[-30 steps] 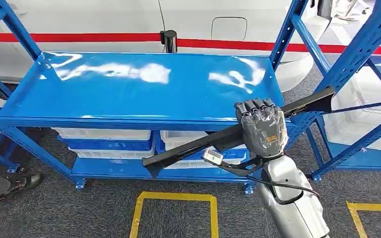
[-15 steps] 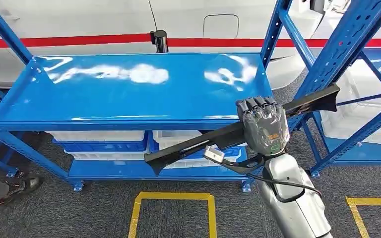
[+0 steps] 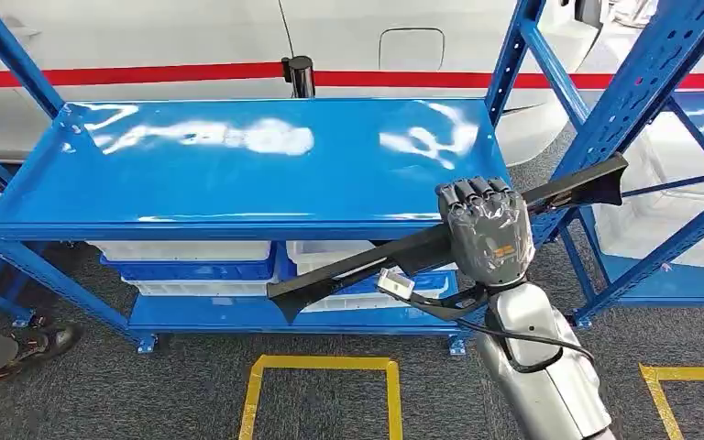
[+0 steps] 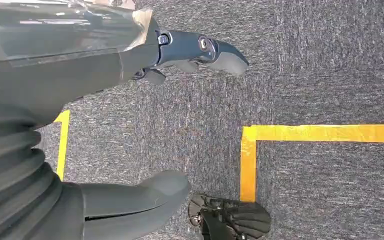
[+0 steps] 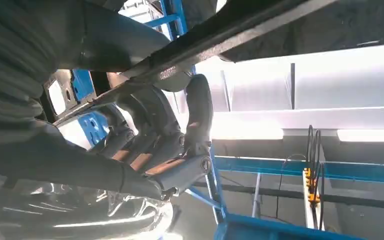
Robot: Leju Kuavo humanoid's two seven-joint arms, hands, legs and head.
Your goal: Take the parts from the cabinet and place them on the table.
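One part in hand: a long black bar-shaped part [image 3: 440,246], matte, angled ends, carried slantwise in front of the blue rack [image 3: 238,220].

Holder: our right hand [image 3: 486,234], fingers clenched round the bar near its middle; both ends stick out free. In the right wrist view the dark fingers [image 5: 198,115] wrap under the bar [image 5: 260,30].

Spare: our left hand [image 4: 105,120], hanging over grey carpet with yellow floor tape [image 4: 250,160]; thumb and fingers apart, nothing between them.

Rack, top shelf [image 3: 266,156]: glossy blue. Lower level: white bins [image 3: 183,249] on blue trays.

Status, as we judge it: the pick-up is done and the part is clear of the shelving. Left to do: carry it to the table and set it down, then fetch any further parts.
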